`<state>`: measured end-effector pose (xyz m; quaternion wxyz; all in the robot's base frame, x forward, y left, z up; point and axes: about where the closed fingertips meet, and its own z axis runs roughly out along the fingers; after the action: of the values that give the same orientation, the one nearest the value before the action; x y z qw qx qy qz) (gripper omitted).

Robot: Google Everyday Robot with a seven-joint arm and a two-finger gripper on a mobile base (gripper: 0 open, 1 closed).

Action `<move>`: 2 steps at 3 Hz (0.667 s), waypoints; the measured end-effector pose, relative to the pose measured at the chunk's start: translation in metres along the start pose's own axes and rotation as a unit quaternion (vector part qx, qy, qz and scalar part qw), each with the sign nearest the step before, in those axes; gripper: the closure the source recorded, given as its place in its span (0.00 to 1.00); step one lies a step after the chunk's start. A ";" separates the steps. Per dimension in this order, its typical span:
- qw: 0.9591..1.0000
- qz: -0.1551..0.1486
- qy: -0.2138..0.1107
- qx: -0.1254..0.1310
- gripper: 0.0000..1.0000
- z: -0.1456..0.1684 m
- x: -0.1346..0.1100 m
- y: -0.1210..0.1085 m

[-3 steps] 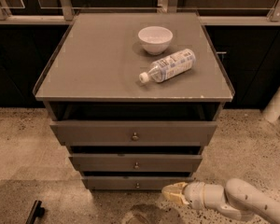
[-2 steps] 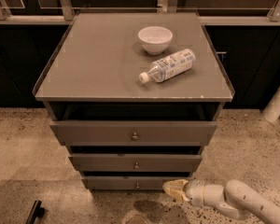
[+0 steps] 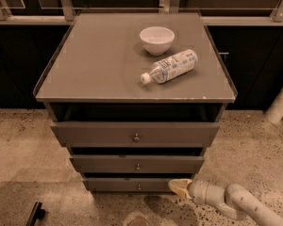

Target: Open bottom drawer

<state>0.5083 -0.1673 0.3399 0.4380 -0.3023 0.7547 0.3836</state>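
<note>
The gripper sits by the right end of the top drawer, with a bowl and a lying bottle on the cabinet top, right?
No. The camera view shows the gripper by the right end of the bottom drawer, not the top one. The bowl and the lying bottle are on the cabinet top.

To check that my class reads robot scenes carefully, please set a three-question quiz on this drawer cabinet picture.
1. True or false: the clear plastic bottle stands upright on the grey-brown cabinet top.
2. The robot's pale two-finger gripper is: A) above the cabinet top; B) by the right end of the slim grey-brown bottom drawer front; C) touching the bottle.
3. Fill in: behind the bottle sits a round white ___.
Key: 1 false, it lies on its side; 2 B; 3 bowl.
</note>
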 end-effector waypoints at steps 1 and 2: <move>1.000 0.000 0.000 0.000 1.00 0.000 0.000 0.000; 0.999 0.017 -0.001 0.029 1.00 0.004 0.014 -0.005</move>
<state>0.5075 -0.1684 0.3250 0.4408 -0.2761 0.7703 0.3689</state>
